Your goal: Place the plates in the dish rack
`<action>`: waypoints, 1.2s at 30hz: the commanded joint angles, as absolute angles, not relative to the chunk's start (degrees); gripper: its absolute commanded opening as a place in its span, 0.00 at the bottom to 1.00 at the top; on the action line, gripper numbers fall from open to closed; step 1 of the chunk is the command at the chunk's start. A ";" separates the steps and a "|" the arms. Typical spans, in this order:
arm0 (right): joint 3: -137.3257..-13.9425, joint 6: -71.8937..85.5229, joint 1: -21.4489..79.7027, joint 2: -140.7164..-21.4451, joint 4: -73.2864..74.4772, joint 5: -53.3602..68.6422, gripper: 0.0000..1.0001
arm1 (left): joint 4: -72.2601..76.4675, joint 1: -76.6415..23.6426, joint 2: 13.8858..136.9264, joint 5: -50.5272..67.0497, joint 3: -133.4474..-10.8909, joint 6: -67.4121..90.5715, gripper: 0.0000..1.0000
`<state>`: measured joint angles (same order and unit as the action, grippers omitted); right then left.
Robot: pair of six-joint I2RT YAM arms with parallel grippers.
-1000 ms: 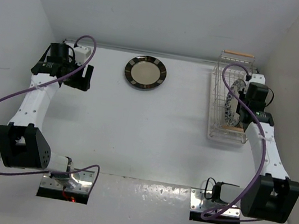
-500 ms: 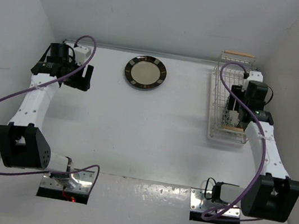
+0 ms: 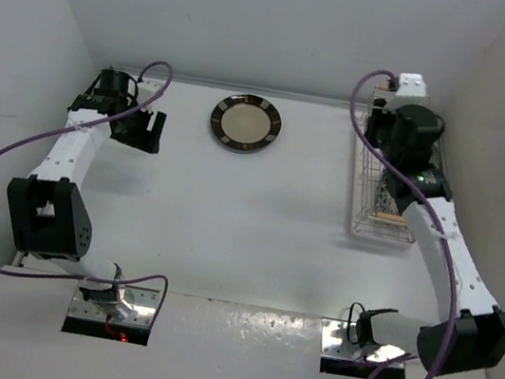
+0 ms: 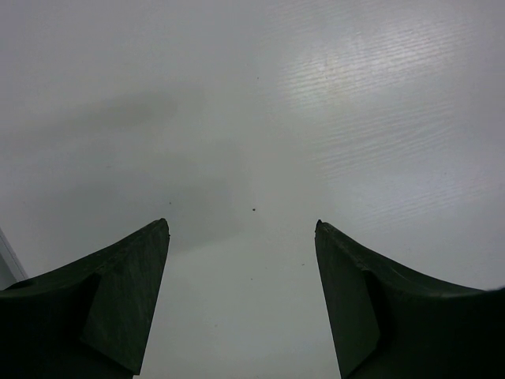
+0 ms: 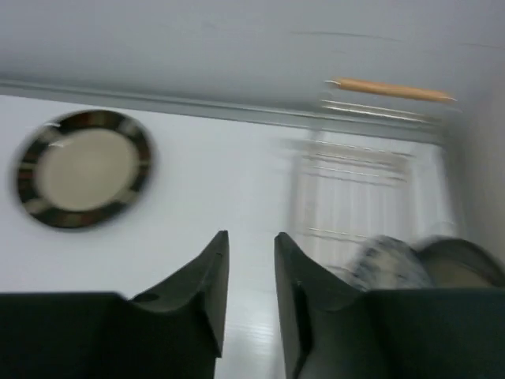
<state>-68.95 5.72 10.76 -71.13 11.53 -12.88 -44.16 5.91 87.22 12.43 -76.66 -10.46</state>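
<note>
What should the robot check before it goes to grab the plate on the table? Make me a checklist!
1. Brown-rimmed plate lies flat on the table with nothing on it: ok.
2. Left tool is open and empty: ok.
3. Right tool is empty, with its jaws a narrow gap apart: ok.
4. Floral plate and grey-rimmed plate are in the dish rack: ok, though the view is blurred.
5. Free slot in the rack for one more plate: cannot tell, because the right arm hides it from above.

Bright even light; dish rack (image 5: 357, 170) motion-blurred.
</note>
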 commanded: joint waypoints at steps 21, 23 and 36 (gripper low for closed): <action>-107.75 59.30 20.48 -138.50 3.43 -1.58 0.63 | -44.38 11.51 96.67 10.11 -79.27 -11.25 0.79; -108.63 62.47 20.48 -141.48 3.17 -1.32 0.61 | -44.91 12.04 97.99 10.72 -79.89 -11.25 0.79; -117.51 81.29 21.45 -155.30 1.06 0.09 0.08 | -45.96 14.33 99.76 10.72 -80.95 -11.25 0.79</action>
<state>-116.92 76.16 20.51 -152.07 -3.46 1.17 -45.01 13.26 99.81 10.02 -78.91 -11.33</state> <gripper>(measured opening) 0.144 0.790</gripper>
